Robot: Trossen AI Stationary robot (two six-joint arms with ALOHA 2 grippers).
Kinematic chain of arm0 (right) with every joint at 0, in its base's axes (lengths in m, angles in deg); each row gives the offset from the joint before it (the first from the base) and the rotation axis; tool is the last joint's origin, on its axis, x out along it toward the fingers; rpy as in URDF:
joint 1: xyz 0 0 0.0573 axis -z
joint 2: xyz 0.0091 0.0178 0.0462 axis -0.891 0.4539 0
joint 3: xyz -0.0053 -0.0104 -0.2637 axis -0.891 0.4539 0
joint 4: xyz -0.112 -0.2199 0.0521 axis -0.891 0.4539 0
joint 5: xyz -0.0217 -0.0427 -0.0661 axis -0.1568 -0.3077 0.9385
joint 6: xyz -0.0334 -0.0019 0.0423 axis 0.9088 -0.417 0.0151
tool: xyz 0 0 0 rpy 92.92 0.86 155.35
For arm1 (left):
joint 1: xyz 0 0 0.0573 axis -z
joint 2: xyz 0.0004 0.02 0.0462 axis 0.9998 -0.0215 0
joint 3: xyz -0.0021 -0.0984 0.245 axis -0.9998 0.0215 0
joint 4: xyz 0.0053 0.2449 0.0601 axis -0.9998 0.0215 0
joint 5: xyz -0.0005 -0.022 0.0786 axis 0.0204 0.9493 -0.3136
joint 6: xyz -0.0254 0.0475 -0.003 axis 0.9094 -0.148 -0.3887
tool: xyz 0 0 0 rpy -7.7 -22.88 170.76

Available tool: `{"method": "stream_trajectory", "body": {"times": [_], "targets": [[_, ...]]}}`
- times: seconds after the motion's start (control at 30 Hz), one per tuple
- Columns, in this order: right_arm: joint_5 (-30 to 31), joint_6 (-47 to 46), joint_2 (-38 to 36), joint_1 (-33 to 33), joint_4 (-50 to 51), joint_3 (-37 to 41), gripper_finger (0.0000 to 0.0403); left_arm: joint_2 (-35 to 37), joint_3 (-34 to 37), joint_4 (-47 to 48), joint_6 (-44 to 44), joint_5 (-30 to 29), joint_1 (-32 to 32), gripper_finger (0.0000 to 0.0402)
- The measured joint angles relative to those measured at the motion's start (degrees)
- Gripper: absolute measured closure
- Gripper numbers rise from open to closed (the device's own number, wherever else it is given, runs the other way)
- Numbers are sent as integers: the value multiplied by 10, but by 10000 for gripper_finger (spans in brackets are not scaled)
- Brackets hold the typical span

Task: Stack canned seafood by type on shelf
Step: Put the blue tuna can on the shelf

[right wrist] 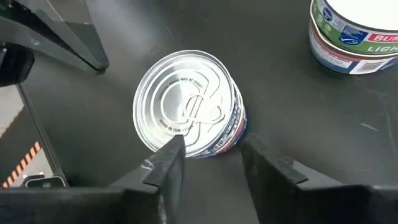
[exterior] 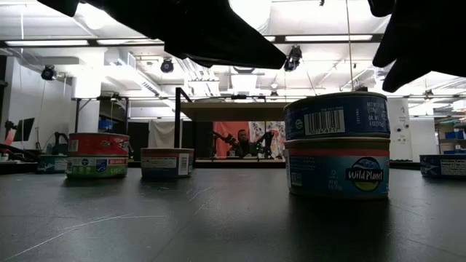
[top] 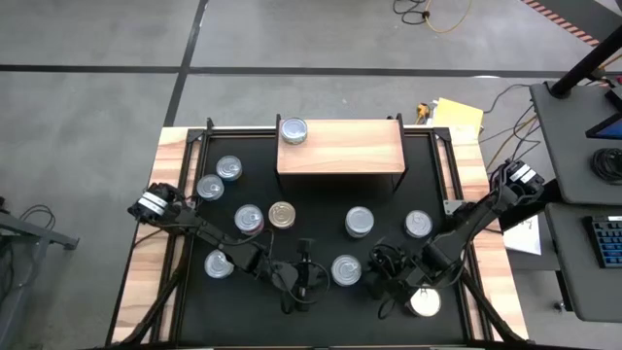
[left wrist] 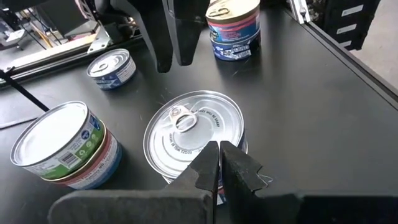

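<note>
The silver-topped can [top: 346, 269] stands at the shelf's [top: 340, 146] six o'clock. Right gripper [right wrist: 208, 163] jaws apart beside it; left gripper [left wrist: 219, 163] jaws together. Rigid, smooth, probably slippery: grip the side wall across its width.

Left end effector [top: 303, 277] closed; right end effector [top: 381, 282] seemingly parted.

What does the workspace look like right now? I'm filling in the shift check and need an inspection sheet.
Surface: black tabletop, wooden edges.
Job's things: one can on the shelf; other cans spread over the tabletop, some in twos.
Clutter: nothing seen.
Grippers: left gripper shut, near edge; right gripper, jaws parted beside a silver-topped can.
Cables: loose cables on the floor.
Surroundings: side desk with keyboard.
</note>
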Motion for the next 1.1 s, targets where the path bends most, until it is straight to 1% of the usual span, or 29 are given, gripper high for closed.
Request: {"method": "stream_trajectory", "body": {"times": [0.13, 0.3, 0.63, 0.77, 0.87, 0.93, 1.03, 1.1], "targets": [[20, 2, 8, -2, -26, 2, 225, 0, 0, -1, -19, 1, -2, 401], [32, -5, 32, -7, -25, 4, 207, 0, 2, -2, -19, 1, -11, 401], [44, 6, 41, -15, -34, 7, 202, 0, 5, -14, -3, 2, -13, 401], [36, 58, 36, -11, -32, 7, 202, 0, 4, -15, 12, 2, -13, 401], [33, 99, 25, -10, -34, 7, 202, 0, 4, -15, 44, 16, -13, 401], [17, 121, 18, -10, -32, 7, 202, 0, 4, -15, 69, 26, -13, 401], [-3, 127, 1, -10, -32, 7, 202, 0, 4, -15, 87, 26, -12, 401], [-3, 106, -10, -10, -36, 7, 202, 0, 4, -15, 84, 26, -12, 401]]}}
